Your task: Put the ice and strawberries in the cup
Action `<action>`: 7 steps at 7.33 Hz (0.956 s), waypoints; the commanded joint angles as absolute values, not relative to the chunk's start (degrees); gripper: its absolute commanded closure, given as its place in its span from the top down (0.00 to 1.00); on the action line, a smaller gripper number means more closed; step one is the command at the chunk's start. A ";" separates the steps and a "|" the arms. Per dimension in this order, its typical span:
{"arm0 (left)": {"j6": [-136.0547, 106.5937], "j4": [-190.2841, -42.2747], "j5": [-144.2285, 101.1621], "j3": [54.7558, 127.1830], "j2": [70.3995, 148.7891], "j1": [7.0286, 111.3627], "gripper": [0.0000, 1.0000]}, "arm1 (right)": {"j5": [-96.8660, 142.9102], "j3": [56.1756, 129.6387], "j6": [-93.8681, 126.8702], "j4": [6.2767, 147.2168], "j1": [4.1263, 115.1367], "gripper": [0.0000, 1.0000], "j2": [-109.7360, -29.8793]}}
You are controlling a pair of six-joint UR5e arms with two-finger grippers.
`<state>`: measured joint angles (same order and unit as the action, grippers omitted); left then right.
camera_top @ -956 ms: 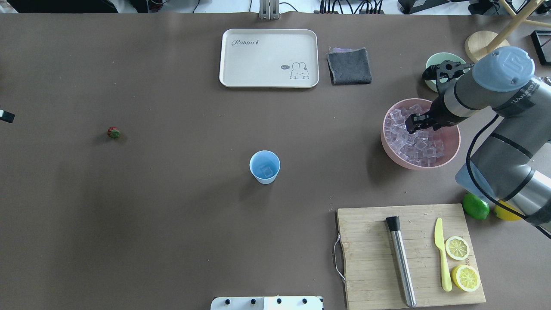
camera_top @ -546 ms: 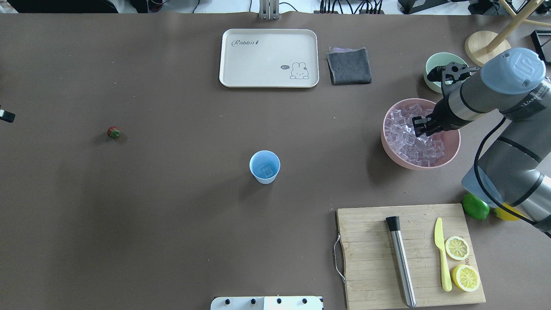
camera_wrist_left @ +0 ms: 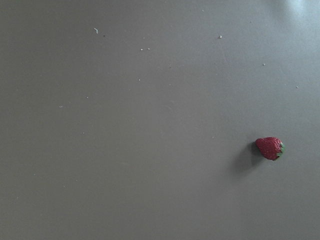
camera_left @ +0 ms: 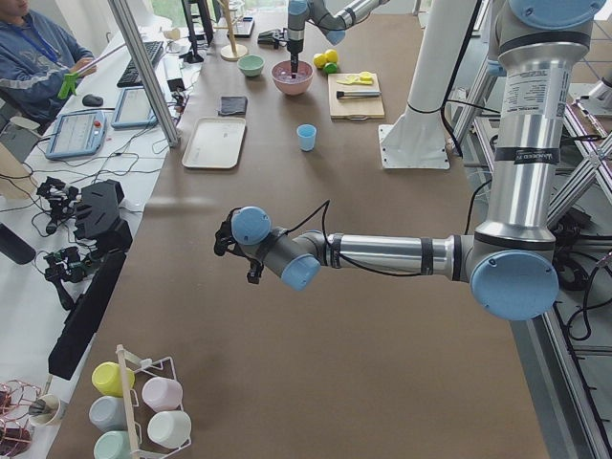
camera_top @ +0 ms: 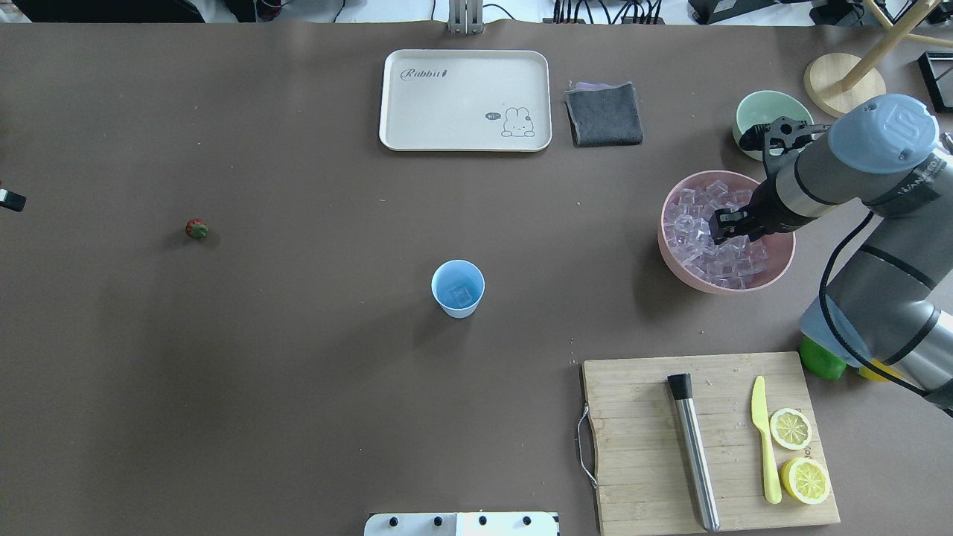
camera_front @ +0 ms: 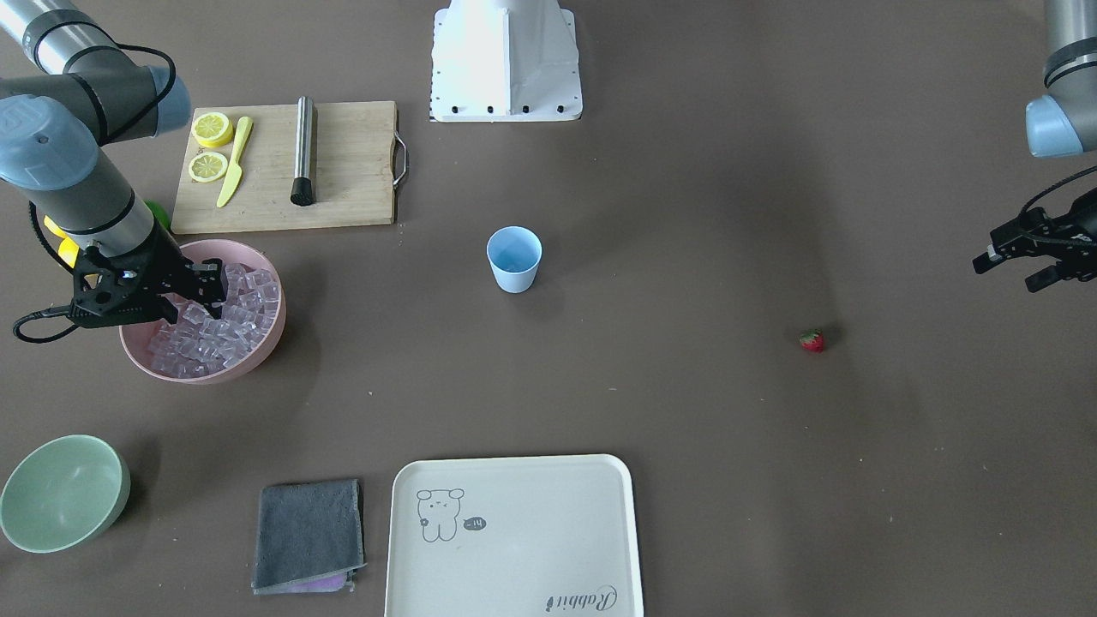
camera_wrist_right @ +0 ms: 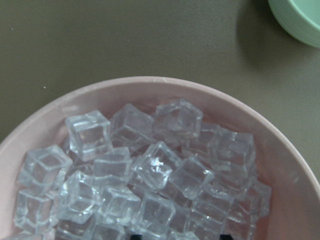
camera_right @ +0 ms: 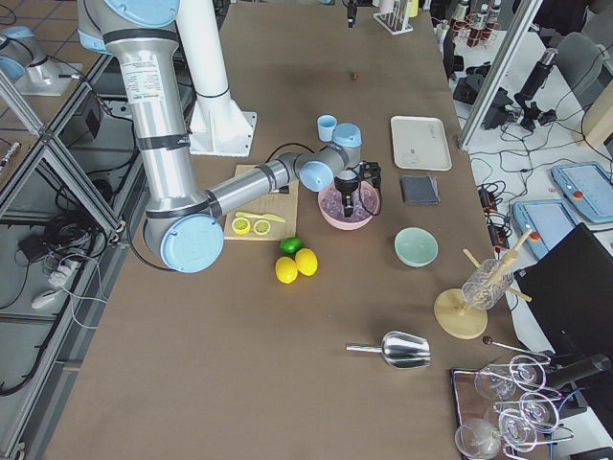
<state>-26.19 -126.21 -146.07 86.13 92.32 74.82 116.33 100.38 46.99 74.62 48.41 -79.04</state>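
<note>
In the front view the cream tray (camera_front: 514, 523) reads "Rabbit" beside a bunny drawing. The light blue cup (camera_front: 514, 257) stands mid-table, and the small red strawberry (camera_front: 811, 341) with its green top lies well to its right in that view. The left gripper (camera_front: 1007, 272) hovers farther right, jaws apart. Overhead, the right gripper (camera_top: 726, 225) dips into the pink bowl (camera_top: 670, 257), well right of the cup. Its wrist view shows clear, glassy ice (camera_wrist_right: 150, 170) cubes piled there, jaws set wide among them.
</note>
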 commanded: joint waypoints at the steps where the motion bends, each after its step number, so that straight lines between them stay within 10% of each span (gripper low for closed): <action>1: -26.19 -126.21 -146.07 86.13 92.37 74.79 0.98 | 115.93 100.46 47.02 74.62 47.99 0.60 -78.92; 4: -26.19 -126.21 -146.07 86.13 92.37 74.79 0.98 | 116.28 100.99 47.37 74.71 48.16 0.00 -79.10; 7: -26.19 -126.21 -146.16 86.13 92.29 74.79 0.98 | 118.81 103.79 47.11 75.67 49.39 0.00 -78.75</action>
<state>-26.19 -126.21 -146.13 86.17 92.30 74.82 117.20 102.48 47.12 75.23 48.62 -79.01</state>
